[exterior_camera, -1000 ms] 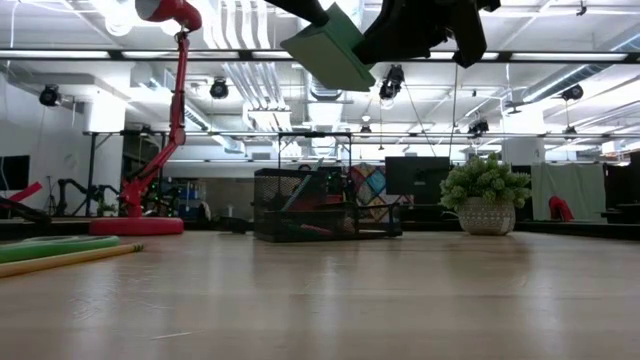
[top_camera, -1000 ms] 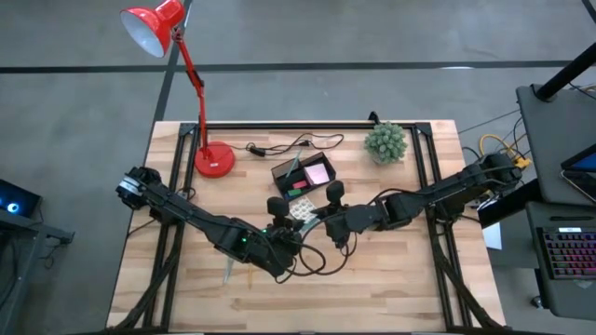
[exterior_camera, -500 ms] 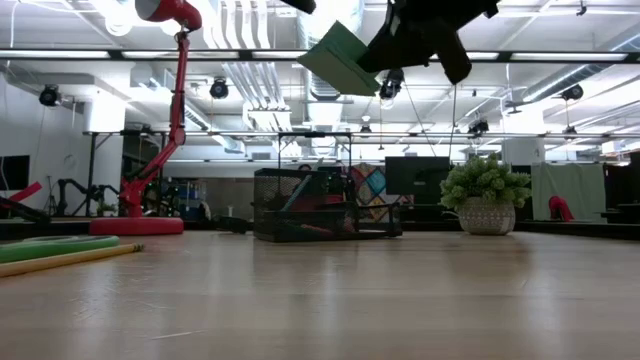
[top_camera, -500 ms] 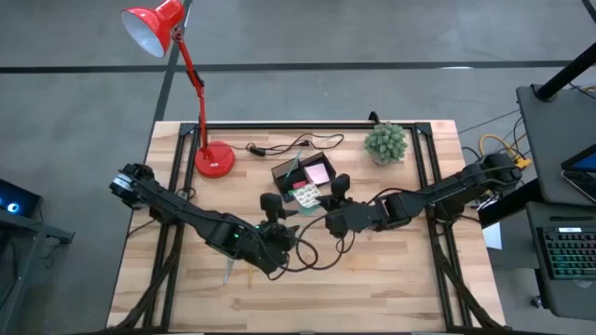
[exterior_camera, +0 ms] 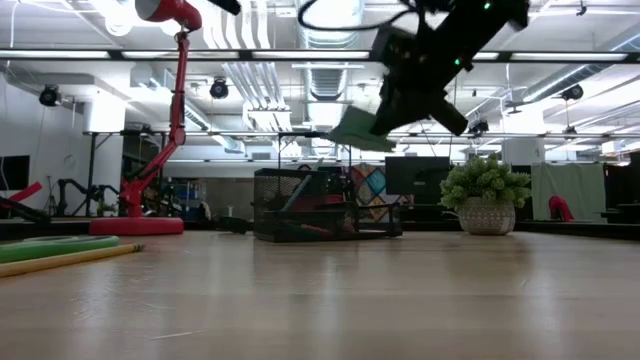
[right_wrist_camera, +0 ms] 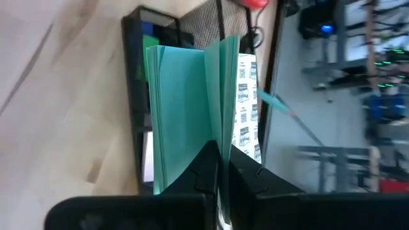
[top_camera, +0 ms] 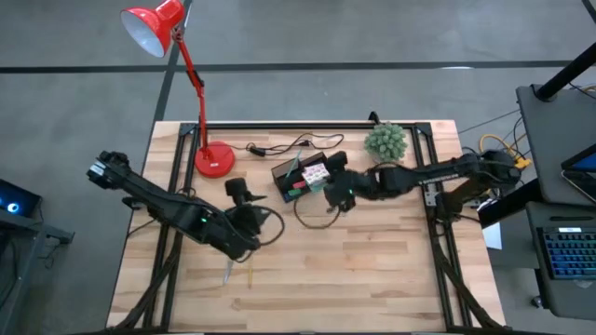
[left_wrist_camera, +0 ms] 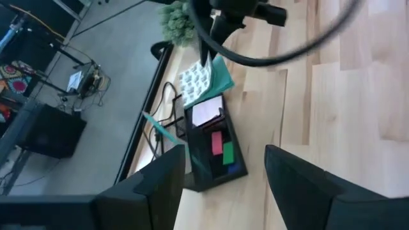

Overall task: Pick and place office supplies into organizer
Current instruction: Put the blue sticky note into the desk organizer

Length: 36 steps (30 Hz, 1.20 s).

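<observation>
A: The teal notebook (right_wrist_camera: 185, 108), who has it?

B: The right gripper (right_wrist_camera: 220, 167) does, its fingers pinched on the edge of the covers, which fan apart away from it. A white patterned face (top_camera: 315, 174) shows on the notebook from above.

A: And where is it against the organizer?

B: The black mesh organizer (top_camera: 291, 181) lies just beyond and below the right gripper, and the notebook hangs over one end of it, clear of the table in the low view (exterior_camera: 362, 128). Inside the tray lie a pink sticky-note pad (left_wrist_camera: 206, 112), then a red eraser (left_wrist_camera: 216, 141) and a green eraser (left_wrist_camera: 227, 152) side by side.

A: The other arm?

B: The left gripper (top_camera: 237, 192) is well apart from the right one, on the far side of the organizer, held over bare wood with its fingers (left_wrist_camera: 305, 185) part open and nothing between them. Beyond it stands the red desk lamp (top_camera: 213, 160); a yellow pencil (exterior_camera: 70, 258) lies on the open wood.
</observation>
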Available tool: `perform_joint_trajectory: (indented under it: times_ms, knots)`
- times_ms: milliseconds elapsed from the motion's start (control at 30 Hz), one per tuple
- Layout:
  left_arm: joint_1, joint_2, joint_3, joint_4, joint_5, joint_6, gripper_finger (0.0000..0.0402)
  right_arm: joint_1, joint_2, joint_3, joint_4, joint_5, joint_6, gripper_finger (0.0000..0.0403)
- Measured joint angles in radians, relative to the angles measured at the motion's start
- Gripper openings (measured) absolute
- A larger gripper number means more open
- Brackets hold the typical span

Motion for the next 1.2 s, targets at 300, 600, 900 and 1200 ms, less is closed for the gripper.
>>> perform_joint_trajectory:
  times_ms: [300,600,900,1200]
  knots:
    - [-0.004,-0.164,-0.123,0.002,-0.003,-0.053,0.02,-0.206,0.002,-0.008,-0.013,-0.225,-0.122,0.0008]
    - [-0.004,-0.239,-0.204,0.003,-0.008,-0.074,0.02,-0.3,0.014,-0.024,-0.024,-0.345,-0.13,0.0008]
    - [-0.004,-0.259,-0.222,0.006,-0.038,-0.071,0.02,-0.315,0.148,-0.008,0.05,-0.34,-0.147,0.0008]
    - [-0.004,-0.253,-0.223,0.005,-0.038,-0.071,0.02,-0.317,0.258,0.058,0.05,-0.261,-0.176,0.0008]
